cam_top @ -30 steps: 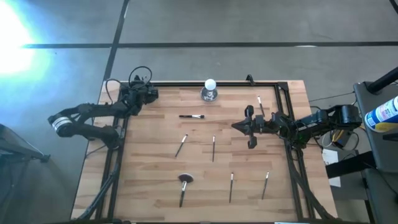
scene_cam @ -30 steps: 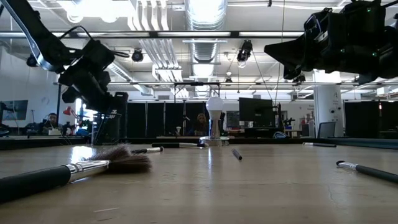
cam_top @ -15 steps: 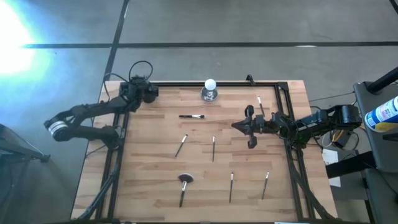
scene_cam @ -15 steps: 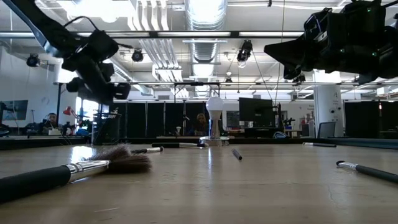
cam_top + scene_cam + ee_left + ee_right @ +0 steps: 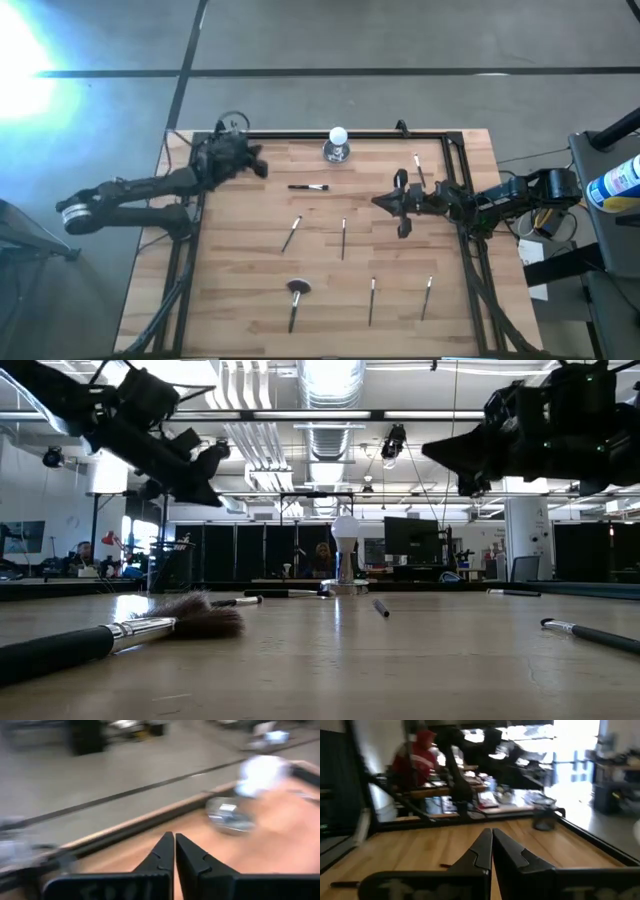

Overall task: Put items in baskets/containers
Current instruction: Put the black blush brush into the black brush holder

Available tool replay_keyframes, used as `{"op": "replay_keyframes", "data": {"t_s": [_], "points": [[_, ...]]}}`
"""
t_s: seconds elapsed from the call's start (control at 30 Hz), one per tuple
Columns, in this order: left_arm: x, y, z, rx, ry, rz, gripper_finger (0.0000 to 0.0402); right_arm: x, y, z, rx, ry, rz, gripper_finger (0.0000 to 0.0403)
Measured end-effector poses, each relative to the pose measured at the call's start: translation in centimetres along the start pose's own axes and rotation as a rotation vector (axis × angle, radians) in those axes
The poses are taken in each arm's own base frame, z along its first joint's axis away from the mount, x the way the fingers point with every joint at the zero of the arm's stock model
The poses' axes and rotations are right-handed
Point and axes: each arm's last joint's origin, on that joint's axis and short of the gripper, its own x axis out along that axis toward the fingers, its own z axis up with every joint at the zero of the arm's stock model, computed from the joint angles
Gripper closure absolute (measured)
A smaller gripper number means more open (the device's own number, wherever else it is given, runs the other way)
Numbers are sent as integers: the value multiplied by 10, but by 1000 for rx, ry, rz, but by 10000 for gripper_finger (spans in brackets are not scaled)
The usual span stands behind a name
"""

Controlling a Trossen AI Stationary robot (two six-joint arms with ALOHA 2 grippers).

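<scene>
Brushes [image 5: 343, 238] lie scattered on the surface around the white ball [image 5: 338, 136], light, stiff, thin, best pinched mid-handle; left gripper [image 5: 259, 168] and right gripper [image 5: 381, 202] both clenched empty above.

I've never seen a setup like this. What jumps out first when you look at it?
Thin makeup brushes lie scattered across the wooden table, the one with the wide fluffy head nearest the front edge. A white ball on a silvery base stands at the middle of the far edge. Two dark arms reach in from the sides: the left gripper near the far left corner, the right gripper over the right half, both shut and empty.
</scene>
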Motion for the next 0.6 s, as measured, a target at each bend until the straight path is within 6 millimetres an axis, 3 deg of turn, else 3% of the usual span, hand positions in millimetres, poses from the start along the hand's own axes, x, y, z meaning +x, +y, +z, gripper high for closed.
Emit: {"op": "replay_keyframes", "data": {"t_s": [0.23,0.43,0.6], "points": [[-5,-33,-44,-9,-53,-342,401,24,-2,-3,89,213,-134,394],[-5,-50,-70,-8,113,-442,401,41,8,-4,84,425,-288,394],[-8,-78,-80,12,257,-514,398,45,14,0,87,428,-289,394]]}}
